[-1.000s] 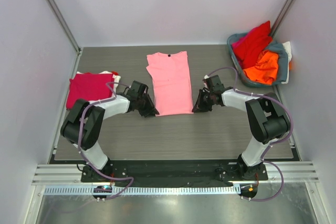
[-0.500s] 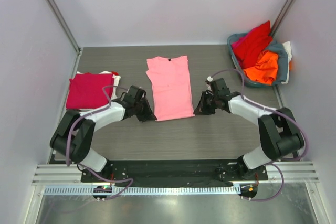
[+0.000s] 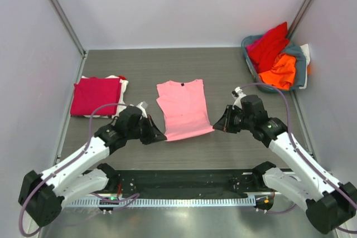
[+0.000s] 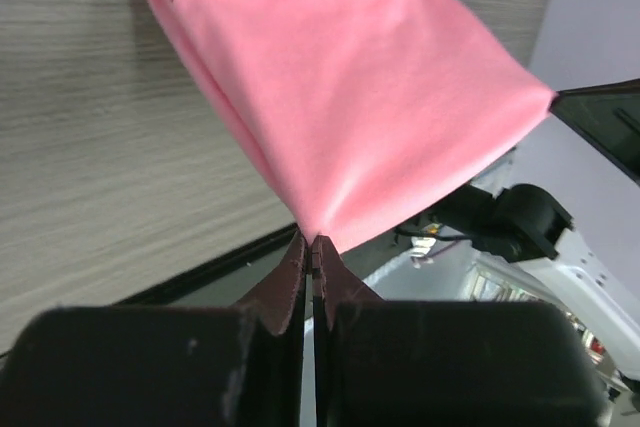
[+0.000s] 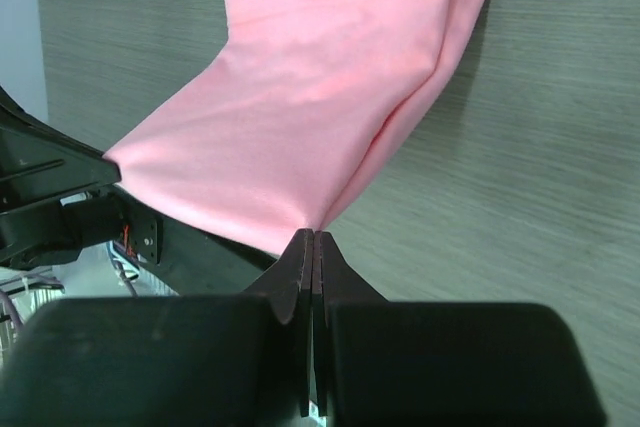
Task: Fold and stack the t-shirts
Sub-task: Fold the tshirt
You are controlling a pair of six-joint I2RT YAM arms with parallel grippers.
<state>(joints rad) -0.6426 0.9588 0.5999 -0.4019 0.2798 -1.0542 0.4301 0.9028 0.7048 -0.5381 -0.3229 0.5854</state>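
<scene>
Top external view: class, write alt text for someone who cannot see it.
Two arms hold the near corners of a light pink t-shirt spread on a grey table, the left end effector and right end effector each shut on one. A folded crimson shirt lies at left; far right, a basket holds a red shirt and an orange shirt.

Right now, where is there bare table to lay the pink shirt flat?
Widest bare table is the far strip beyond the pink shirt, between the crimson stack and the basket. Narrower gaps flank the shirt. The near edge is crowded: left claw and right claw pinch its corners.
</scene>
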